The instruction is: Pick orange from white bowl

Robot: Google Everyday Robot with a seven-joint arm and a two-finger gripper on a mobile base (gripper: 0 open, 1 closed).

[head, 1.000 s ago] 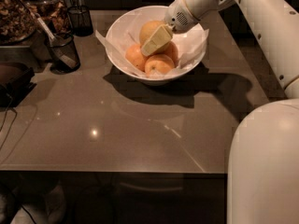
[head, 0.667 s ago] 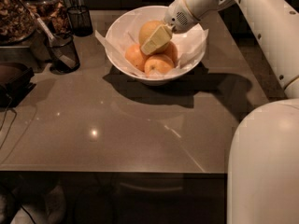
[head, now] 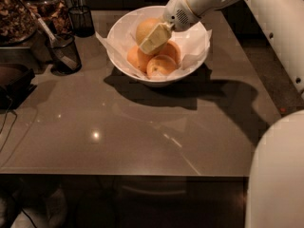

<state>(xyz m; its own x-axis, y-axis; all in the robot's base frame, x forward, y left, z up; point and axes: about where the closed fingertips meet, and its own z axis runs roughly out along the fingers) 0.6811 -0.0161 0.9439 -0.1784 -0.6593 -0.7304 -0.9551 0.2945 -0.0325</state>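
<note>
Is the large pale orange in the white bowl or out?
In: the orange sits inside the white bowl beside smaller oranges, with the gripper over it.

kitchen-like snack counter: grey countertop [head: 142,137], snack jars [head: 16,15], mesh cups [head: 64,53], fruit-filled white bowl [head: 118,63] under the gripper [head: 153,39]

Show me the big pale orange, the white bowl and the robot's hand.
orange [head: 144,27]: camera view, its bare upper left skin.
white bowl [head: 159,81]: camera view, its front edge.
hand [head: 153,41]: camera view, its tip, over the orange inside the bowl.
</note>
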